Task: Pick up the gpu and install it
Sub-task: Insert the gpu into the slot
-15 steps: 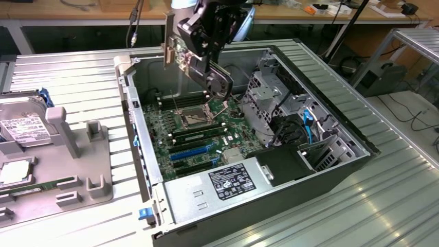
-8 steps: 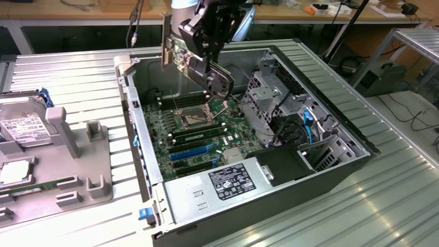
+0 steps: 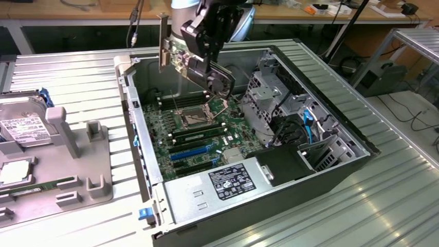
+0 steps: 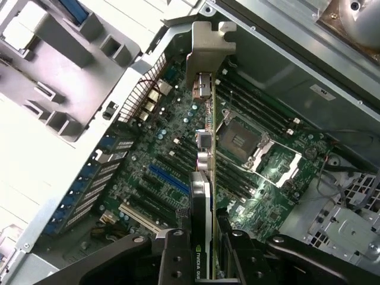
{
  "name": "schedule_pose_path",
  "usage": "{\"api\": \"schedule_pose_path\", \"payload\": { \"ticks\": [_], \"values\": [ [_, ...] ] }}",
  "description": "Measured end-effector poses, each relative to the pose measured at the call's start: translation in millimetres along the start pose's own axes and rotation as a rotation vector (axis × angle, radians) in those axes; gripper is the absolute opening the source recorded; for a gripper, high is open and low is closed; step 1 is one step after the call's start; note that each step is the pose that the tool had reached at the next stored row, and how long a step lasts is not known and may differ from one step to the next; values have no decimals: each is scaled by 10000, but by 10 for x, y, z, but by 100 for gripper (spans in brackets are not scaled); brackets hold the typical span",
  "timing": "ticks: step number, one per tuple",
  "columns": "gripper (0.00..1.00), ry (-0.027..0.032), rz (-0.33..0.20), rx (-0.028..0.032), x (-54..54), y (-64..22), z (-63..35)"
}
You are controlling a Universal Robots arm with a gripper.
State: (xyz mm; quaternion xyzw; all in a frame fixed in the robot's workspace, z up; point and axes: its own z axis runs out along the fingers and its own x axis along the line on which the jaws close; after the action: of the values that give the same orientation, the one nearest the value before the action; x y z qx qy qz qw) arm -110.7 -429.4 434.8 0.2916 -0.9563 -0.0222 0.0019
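Your tool (image 4: 208, 243) grips the gpu (image 4: 205, 124); it hangs above the blue slot (image 4: 169, 179), off toward the CPU socket (image 4: 240, 139), long axis tilted, bracket (image 4: 209, 50) high

Lab, workbench (image 3: 281, 14), cables (image 3: 412, 113), open PC case (image 3: 274, 211)

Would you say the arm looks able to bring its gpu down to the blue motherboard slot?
Probably yes: the case lies open, and nothing stands between the held gpu and the blue slot.

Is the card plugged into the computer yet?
Not yet. The hand holds the gpu in the air above the motherboard.
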Motion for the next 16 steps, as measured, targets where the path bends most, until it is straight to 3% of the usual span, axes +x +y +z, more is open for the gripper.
{"api": "schedule_pose_path", "payload": {
  "ticks": [16],
  "values": [
    [27, 54, -1258, -12, 0, 0, 0]
  ]
}}
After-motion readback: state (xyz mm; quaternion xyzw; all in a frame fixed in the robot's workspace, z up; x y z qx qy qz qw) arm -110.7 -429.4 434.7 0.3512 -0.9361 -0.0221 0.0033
